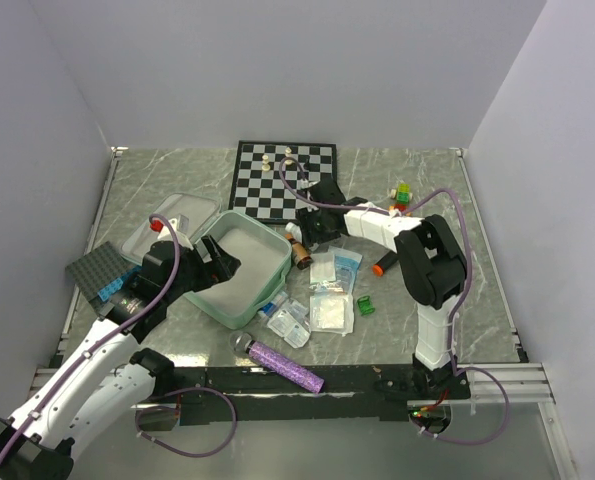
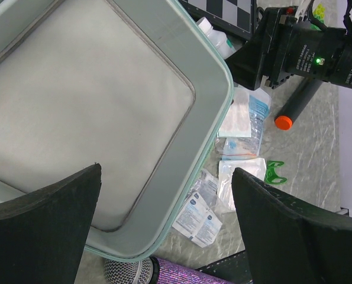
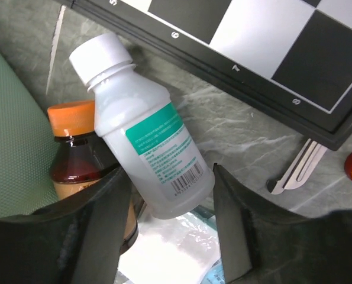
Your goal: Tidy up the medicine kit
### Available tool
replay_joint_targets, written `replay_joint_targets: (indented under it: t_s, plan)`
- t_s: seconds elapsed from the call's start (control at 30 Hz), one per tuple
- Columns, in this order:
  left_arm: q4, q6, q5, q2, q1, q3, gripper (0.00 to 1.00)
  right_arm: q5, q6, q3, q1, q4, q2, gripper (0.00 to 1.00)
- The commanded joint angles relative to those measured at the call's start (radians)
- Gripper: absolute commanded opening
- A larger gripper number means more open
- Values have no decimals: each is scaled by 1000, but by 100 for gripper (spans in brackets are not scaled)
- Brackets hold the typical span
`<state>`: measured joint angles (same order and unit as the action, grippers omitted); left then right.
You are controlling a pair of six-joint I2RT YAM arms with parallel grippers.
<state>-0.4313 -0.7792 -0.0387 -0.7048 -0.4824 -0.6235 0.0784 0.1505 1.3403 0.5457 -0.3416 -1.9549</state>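
The medicine kit (image 1: 277, 262) lies open left of centre, a mint-green case with an empty grey lining (image 2: 87, 100), its lid (image 1: 172, 225) folded back to the left. My left gripper (image 1: 220, 262) hovers open over the case's near corner (image 2: 165, 171), holding nothing. My right gripper (image 1: 305, 232) reaches down beside the case's right edge. Its fingers (image 3: 171, 174) press both sides of a tilted white bottle (image 3: 146, 136) with a teal label. An amber bottle (image 3: 75, 148) with an orange cap stands against the white one, partly behind my left finger.
Sachets and clear packets (image 1: 329, 300) lie right of the case, with a green clip (image 1: 365, 305) and an orange-tipped marker (image 1: 380, 266). A purple microphone (image 1: 282, 365) lies at the front. The chessboard (image 1: 282, 180) sits behind, a dark studded plate (image 1: 99, 270) at left, metal tweezers (image 3: 297, 168) by the board.
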Motion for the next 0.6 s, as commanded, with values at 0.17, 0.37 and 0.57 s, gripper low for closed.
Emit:
replay_joint_targets:
  t_s: [0.17, 0.37, 0.57]
  plan:
    - [22, 6, 16, 4, -4, -24, 96, -2, 12, -121, 16, 59, 125, 46]
    - [25, 6, 17, -7, -2, -22, 96, -46, 23, -233, 16, 78, 204, 43]
    - [43, 0, 28, -10, -2, -16, 96, -66, 14, -231, 17, 64, 208, 66]
